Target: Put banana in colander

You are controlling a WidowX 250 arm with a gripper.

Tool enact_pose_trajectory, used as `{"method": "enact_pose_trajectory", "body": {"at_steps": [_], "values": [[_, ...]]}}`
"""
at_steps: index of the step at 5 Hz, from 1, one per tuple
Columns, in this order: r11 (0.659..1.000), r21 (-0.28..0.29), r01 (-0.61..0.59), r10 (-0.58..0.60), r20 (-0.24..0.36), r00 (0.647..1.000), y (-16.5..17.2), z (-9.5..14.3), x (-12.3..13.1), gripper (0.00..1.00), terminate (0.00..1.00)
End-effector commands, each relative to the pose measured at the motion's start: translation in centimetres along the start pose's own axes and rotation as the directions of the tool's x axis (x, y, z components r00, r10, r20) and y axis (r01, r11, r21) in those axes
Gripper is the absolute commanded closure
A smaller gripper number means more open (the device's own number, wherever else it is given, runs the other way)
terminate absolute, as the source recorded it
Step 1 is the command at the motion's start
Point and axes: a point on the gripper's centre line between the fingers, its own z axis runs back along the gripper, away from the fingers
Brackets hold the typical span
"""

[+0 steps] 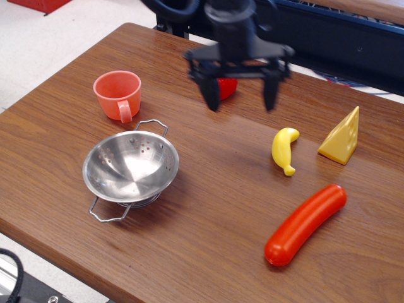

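The gripper [240,98] is hanging above the table [208,240] from a dark arm coming down from the top edge, its two black fingers [210,93] pointing straight down, spread wide and holding nothing. Far to its left a coral cup [118,94] is standing, and below-left of it the colander [130,167] is sitting upright, well apart. Just behind its left finger a strawberry [227,88] is partly hiding. Below-right of it, near, the banana [283,149] is lying on the wood, with a cheese wedge [341,138] further right and a red sausage [305,224] lower still. The brown wooden tabletop is filling the view; pale floor is showing at left, a dark frame behind.
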Motion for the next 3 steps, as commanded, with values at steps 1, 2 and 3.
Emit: {"method": "enact_pose_trajectory", "body": {"at_steps": [1,2,3], "values": [[0.997,0.069,-0.019,0.012,0.095,0.995,-1.9,-1.4,0.6,0.0,0.0],[0.996,0.086,-0.024,0.014,0.113,0.994,-1.6,-3.4,1.1,0.0,0.0],[0.998,0.053,-0.031,0.025,0.114,0.993,-2.0,-3.6,1.1,0.0,0.0]]}}
